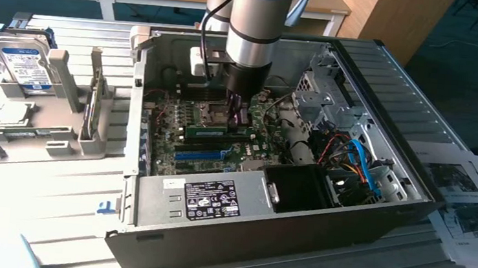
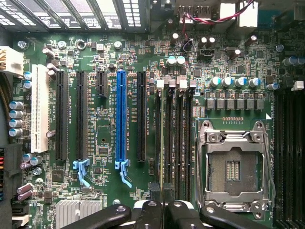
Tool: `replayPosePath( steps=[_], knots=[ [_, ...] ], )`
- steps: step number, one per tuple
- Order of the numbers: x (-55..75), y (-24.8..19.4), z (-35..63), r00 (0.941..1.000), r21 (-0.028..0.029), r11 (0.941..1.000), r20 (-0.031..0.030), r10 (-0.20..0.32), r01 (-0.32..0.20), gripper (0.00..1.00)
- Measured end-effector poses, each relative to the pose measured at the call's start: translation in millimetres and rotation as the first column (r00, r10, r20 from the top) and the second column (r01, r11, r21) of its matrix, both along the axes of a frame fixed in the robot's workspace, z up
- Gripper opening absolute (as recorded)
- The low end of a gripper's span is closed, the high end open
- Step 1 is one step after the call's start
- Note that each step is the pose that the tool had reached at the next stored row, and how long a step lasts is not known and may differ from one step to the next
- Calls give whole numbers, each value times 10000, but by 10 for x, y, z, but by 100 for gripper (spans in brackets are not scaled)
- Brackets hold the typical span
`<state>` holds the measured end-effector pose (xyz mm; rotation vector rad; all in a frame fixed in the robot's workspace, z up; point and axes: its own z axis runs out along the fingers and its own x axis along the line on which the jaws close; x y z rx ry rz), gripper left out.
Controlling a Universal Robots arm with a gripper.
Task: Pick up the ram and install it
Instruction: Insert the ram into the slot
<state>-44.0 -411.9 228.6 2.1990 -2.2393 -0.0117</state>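
Slatted metal bench (image 1: 61, 190) is carrying an open computer case (image 1: 239, 238). The hand (image 1: 239, 122) is reaching down inside and pinching the ram (image 1: 213, 131) tight. The ram is standing on its edge right under the fingertips, at the black memory slots (image 2: 178, 143) just below. Picking up is looking done. I cannot tell if it is sitting all the way in.

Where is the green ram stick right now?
In the exterior view, the long thin green ram stick is inside the open grey computer case, at the tips of the end effector, between the silver processor socket and the bright-blue plastic slot.
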Motion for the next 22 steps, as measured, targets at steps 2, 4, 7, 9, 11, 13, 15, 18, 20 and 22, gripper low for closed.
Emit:
replayPosePath(
  steps=[2,4,7,9,11,13,15,18,20,22],
  knots=[
    [0,0,0,10000,-1,10000,0,0,0,12],
    [0,0,-2,10000,0,10000,1,0,0,12],
    [0,0,-9,10000,2,10000,1,0,0,12],
    [0,0,-13,10000,0,10000,1,0,0,12],
    [0,0,-18,10000,0,10000,0,0,0,12],
    [0,0,-23,10000,0,10000,2,0,0,12],
    [0,0,-28,10000,0,10000,2,0,0,12],
    [0,0,-37,10000,0,10000,1,0,0,12],
    [0,0,-38,10000,-1,10000,0,0,0,12],
    [0,0,-39,10000,0,10000,1,0,0,12]
  ],
)
